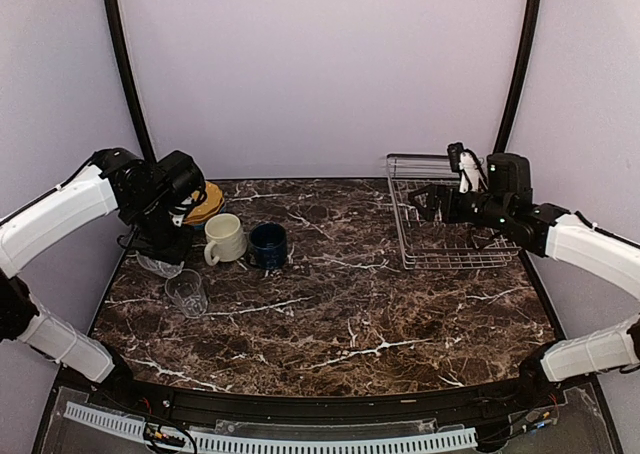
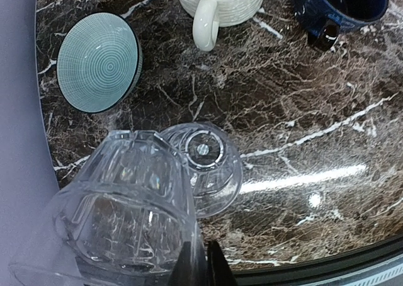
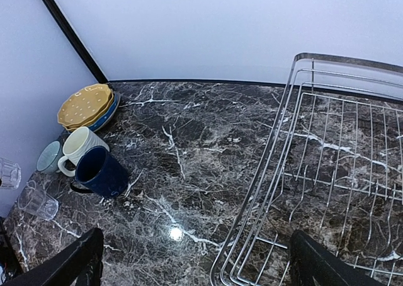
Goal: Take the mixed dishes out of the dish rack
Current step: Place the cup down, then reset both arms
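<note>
We log the left gripper (image 1: 162, 252) clamped on a glass (image 2: 126, 198), raised at the table's (image 1: 380, 314) 9 o'clock edge beside a second glass (image 2: 204, 163). The right gripper (image 3: 195, 264), fingers apart, hovers over the rack (image 3: 327, 141) at 2 o'clock.

Dish rack (image 3: 267, 155) wholly inside right edge

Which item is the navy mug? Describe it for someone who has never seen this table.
On the dark marble table, look at the left side, opposite the wire dish rack. Two mugs sit side by side before the yellow plates; the dark navy mug is the one nearer the table's middle, dark against the cream mug at its left.
</note>
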### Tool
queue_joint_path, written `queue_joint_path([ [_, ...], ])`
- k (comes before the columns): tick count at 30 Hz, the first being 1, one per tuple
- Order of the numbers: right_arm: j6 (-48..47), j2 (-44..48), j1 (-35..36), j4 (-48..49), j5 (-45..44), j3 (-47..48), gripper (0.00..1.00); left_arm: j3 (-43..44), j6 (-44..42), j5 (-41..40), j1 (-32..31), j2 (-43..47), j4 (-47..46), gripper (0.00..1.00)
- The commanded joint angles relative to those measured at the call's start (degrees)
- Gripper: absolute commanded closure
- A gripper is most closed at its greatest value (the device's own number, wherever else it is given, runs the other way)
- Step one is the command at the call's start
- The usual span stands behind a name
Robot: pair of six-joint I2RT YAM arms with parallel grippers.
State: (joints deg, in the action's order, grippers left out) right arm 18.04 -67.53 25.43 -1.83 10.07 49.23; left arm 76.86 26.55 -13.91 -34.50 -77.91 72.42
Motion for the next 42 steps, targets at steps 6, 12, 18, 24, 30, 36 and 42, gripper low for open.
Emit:
queue_joint_path([
  [6, -2.5, 6.3, -0.3, -2.7, -4.5, -1.7, 0.01, 0.9, -3.8, 0.7, 0.4, -3.7, 2.7, 0.99],
  [12, -4.3, 10.6, -0.3, -3.6, -7.4, -2.5, 0.01, -1.7, -3.6, 3.6, 0.4, -4.3, 0.7, 0.99],
  [18, -4.3, 12.3, -0.4, -3.4, -7.8, -3.3, 0.01, -4.1, -3.2, 5.7, 0.4, -3.4, -1.1, 0.99],
  [24, -4.2, 13.2, -0.4, -4.7, -9.6, -3.1, 0.01, -4.8, -2.5, 5.6, 0.4, -3.6, -1.6, 0.83],
  [30, -5.5, 15.6, -0.4, -10.7, -18.0, -1.0, 0.01, -3.3, -1.5, 1.9, 0.4, 1.1, -3.5, 0.45],
  [36, -7.4, 19.4, -0.4, -16.7, -24.2, 2.1, 0.01, -2.5, -3.4, -1.2, 0.4, 8.8, -13.5, 0.21],
  [42, -9.3, 25.7, -0.4, -18.9, -25.1, 3.8, 0.01, -7.5, -9.5, -2.5, 0.4, 20.7, -37.8, 0.13],
])
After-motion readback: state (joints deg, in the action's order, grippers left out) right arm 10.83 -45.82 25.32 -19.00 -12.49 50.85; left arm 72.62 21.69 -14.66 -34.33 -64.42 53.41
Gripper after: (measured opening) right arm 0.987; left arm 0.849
